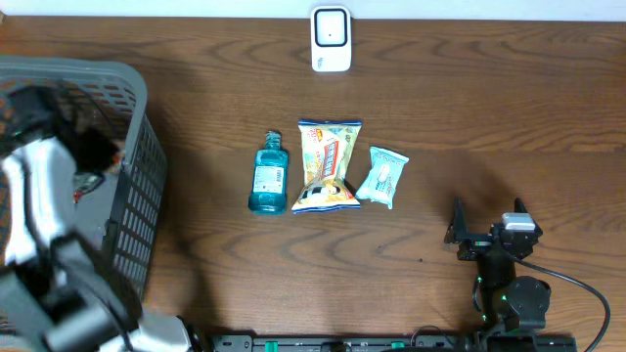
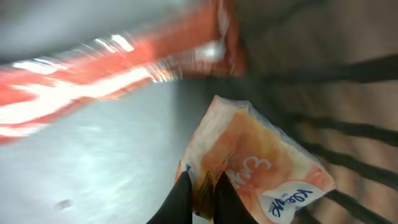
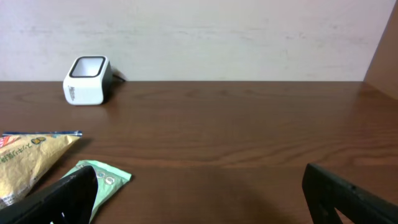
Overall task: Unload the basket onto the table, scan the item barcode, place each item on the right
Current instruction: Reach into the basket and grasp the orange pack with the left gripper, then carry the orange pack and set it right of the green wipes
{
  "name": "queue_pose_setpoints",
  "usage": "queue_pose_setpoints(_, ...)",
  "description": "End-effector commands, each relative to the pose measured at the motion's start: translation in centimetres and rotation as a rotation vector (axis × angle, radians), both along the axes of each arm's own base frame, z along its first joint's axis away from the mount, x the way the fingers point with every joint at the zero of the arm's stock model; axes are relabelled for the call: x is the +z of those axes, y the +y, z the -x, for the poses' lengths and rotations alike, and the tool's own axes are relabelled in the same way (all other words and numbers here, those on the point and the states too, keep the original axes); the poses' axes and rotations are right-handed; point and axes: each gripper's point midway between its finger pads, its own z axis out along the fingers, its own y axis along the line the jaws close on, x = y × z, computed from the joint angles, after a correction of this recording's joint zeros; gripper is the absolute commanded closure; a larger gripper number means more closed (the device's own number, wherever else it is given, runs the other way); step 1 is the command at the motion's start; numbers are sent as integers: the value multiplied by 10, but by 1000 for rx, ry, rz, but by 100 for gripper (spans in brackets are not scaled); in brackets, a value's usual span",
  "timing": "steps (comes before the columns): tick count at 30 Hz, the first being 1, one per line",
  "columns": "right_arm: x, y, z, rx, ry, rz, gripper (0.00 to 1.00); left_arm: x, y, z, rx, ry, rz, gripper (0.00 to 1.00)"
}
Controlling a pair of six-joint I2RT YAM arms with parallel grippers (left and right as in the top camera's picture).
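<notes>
Left end effector (image 2: 198, 198) pinches the orange tissue pack (image 2: 261, 155) inside the basket (image 1: 137, 186).
The pack spreads from its fingertips toward 1 o'clock; the right end effector (image 1: 487, 223) stands wide, empty, above the tabletop (image 1: 489, 117).

the left arm (image 1: 39, 225) is blurred white and grey rounded segments, the right arm (image 1: 509, 284) black with a pale grey top block, tiny green lights and a black cable (image 1: 585, 286), the right gripper (image 3: 200, 177) flat-fingered and black.
</notes>
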Motion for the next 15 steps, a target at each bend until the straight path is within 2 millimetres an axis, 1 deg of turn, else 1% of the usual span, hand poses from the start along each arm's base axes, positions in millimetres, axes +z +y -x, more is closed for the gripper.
queue_pose_setpoints(1,0,0,0,-2,-3,-13,1,74,8,8,23,-169,-105,93)
queue_pose_setpoints(4,0,0,0,-2,-3,-13,1,120,1,20,53,-284,-145,93)
queue_pose_setpoints(5,0,0,0,-2,-3,-13,1,134,-5,22,52,-329,-141,93)
queue_pose_setpoints(7,0,0,0,-2,-3,-13,1,163,-25,24,4,-444,-106,93)
queue_pose_setpoints(10,0,0,0,-2,-2,-13,1,211,-69,24,-150,-637,-32,92)
queue_pose_setpoints(12,0,0,0,-2,-3,-13,1,241,-108,25,-293,-757,13,92)
queue_pose_setpoints(14,0,0,0,-2,-3,-13,1,261,-145,29,-423,-829,43,93)
queue_pose_setpoints(15,0,0,0,-2,-3,-13,1,265,-159,31,-472,-844,50,93)
